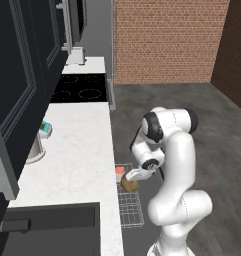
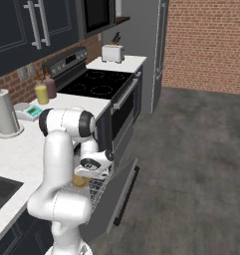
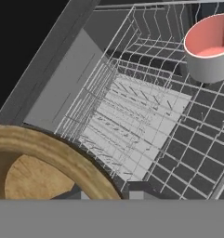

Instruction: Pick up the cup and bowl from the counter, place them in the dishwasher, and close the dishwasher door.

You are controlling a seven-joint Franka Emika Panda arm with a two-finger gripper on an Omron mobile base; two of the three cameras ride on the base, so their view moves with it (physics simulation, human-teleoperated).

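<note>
My gripper (image 1: 135,176) hangs low over the pulled-out grey wire rack (image 1: 131,210) of the dishwasher, shut on the rim of the golden-brown bowl (image 1: 130,185). In the hand view the bowl (image 3: 48,158) sits close at the bottom left, just above the rack (image 3: 178,139). The pinkish-red cup (image 3: 208,46) stands upright in the rack at the top right, and from the left base it shows as the cup (image 1: 120,171) beside the bowl. The dishwasher door (image 2: 116,194) hangs partly open, slanting down to the right of the rack (image 2: 96,187). From the right base, the gripper (image 2: 89,172) holds the bowl (image 2: 80,181).
The white counter (image 1: 77,160) carries a paper towel roll (image 2: 4,114) and a small teal-and-white object (image 1: 45,129). A black sink (image 1: 52,225) lies near me. Farther along are the black stovetop (image 2: 96,82), two bottles (image 2: 42,92) and a toaster (image 2: 112,52). Open floor lies right.
</note>
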